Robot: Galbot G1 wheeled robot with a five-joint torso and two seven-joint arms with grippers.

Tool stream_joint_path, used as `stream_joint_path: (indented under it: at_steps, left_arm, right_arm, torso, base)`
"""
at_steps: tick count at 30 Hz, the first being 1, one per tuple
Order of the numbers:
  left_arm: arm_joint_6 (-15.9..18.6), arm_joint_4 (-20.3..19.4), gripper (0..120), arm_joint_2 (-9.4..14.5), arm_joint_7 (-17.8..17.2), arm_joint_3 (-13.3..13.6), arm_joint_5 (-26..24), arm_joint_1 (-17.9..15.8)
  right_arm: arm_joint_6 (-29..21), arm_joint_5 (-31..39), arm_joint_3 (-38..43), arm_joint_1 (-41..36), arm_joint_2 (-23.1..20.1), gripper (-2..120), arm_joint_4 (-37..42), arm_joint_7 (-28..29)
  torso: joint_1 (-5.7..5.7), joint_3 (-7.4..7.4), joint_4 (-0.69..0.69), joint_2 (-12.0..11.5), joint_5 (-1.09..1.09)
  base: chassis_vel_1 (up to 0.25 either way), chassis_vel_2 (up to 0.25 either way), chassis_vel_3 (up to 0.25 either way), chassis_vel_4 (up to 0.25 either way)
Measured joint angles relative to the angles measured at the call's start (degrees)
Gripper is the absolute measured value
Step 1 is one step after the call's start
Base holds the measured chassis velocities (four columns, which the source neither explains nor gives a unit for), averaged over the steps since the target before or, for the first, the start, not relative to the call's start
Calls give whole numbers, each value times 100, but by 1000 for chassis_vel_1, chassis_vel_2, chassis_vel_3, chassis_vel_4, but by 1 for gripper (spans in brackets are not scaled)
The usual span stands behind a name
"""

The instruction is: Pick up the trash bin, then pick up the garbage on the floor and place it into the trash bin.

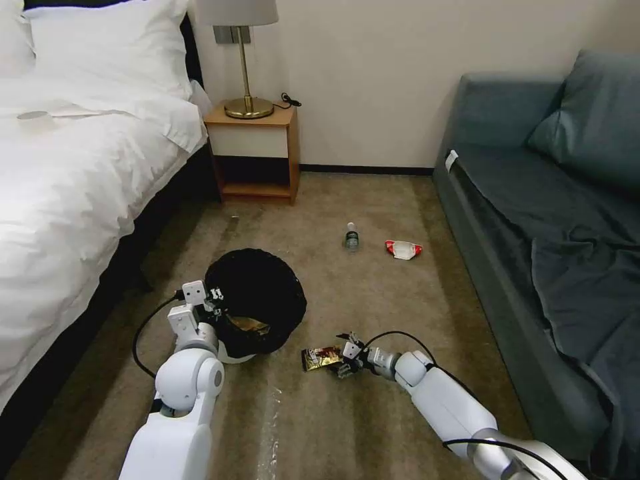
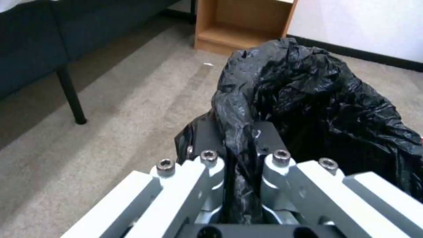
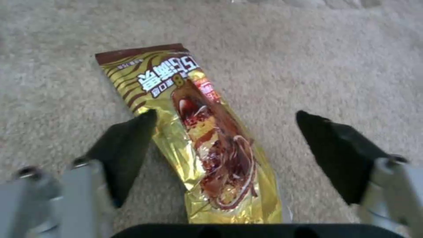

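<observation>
**Right gripper over snack wrapper; left holding bin**

Right gripper (image 3: 224,132) low over the carpet (image 1: 373,220), jaws spread either side of the snack wrapper (image 3: 198,132). Wrapper: flat, shiny gold-brown, printed. Left gripper (image 2: 240,155) clamped on the liner rim of the trash bin (image 1: 257,300), just left of the wrapper. Head view adds bottle (image 1: 351,237) and red-and-white wrapper (image 1: 403,249) farther off.

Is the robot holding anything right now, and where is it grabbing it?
Left gripper pinches the trash bin by its bag-lined rim. Right gripper is open over the gold snack wrapper, holding nothing.
</observation>
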Motion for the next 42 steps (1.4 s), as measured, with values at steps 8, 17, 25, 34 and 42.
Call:
stream_joint_path:
  at_steps: [8,17,25,34,42]
  left_arm:
    - [6,-10,5,11,-5,7,2,1]
    - [8,-33,5,20,-8,8,2,16]
    - [8,-48,5,44,-9,0,-4,21]
    - [9,-49,5,53,-14,7,-8,13]
    - [9,-16,5,31,-15,14,-7,-26]
  right_arm:
    - [16,50,69,-107,22,57,1,11]
    - [20,44,225,-161,91,19,-110,23]
    - [24,34,264,-191,93,0,-116,27]
    - [25,33,313,-198,96,0,-94,99]
    - [8,273,322,-206,94,0,127,197]
  torso:
    - [0,0,0,0,0]
    - [0,0,0,1,0]
    - [0,0,0,1,0]
    - [0,0,0,1,0]
    - [0,0,0,1,0]
  base:
    - [0,0,0,0]
    - [0,0,0,0]
    - [0,0,0,0]
    - [0,0,0,0]
    - [0,0,0,0]
